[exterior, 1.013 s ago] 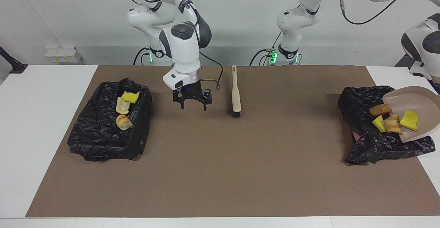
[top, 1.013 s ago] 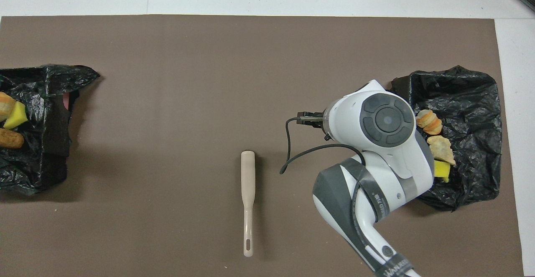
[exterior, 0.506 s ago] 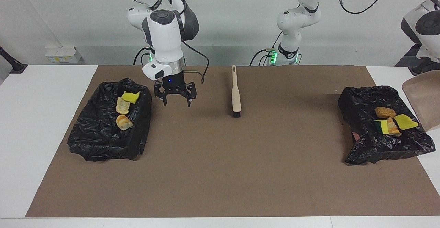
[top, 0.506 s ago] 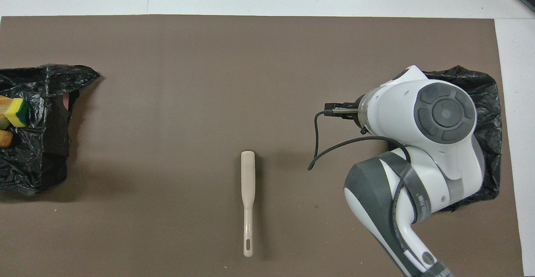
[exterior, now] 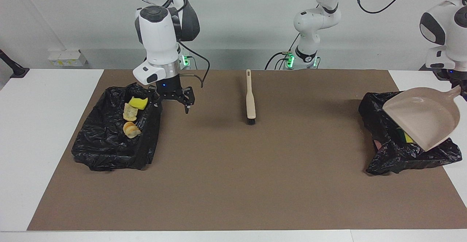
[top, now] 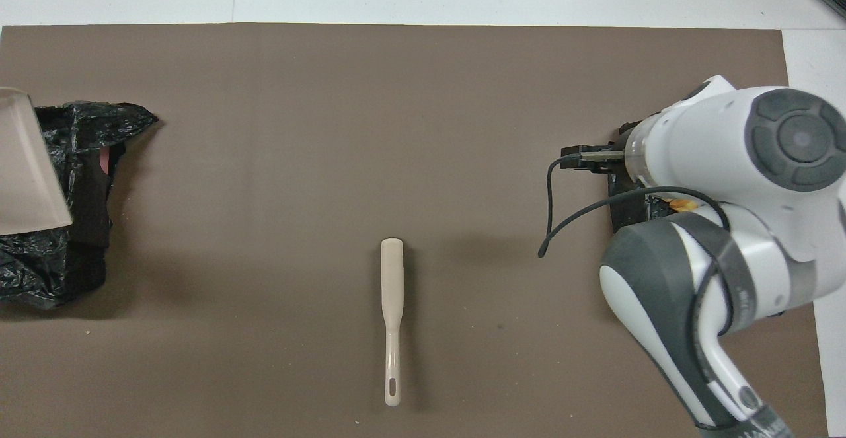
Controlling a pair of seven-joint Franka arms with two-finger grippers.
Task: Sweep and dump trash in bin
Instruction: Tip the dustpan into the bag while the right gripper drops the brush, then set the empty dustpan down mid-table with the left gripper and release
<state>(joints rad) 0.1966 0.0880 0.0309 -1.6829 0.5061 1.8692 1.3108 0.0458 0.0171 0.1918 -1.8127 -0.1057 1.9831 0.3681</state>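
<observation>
My left gripper (exterior: 460, 87) pinches the stiff, light dustpan (exterior: 423, 116) by its handle over the bin (exterior: 375, 107); my right gripper (exterior: 174, 101) hangs open, empty.

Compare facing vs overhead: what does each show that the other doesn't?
Facing only: three trash pieces in the bin at the right arm's end, the open right tool beside that bin's edge, and the left tool at the dustpan's handle.
Overhead only: nothing extra; the right arm covers that bin.
Both: the brush lying midway, the dustpan over the other bin, the brown mat.
</observation>
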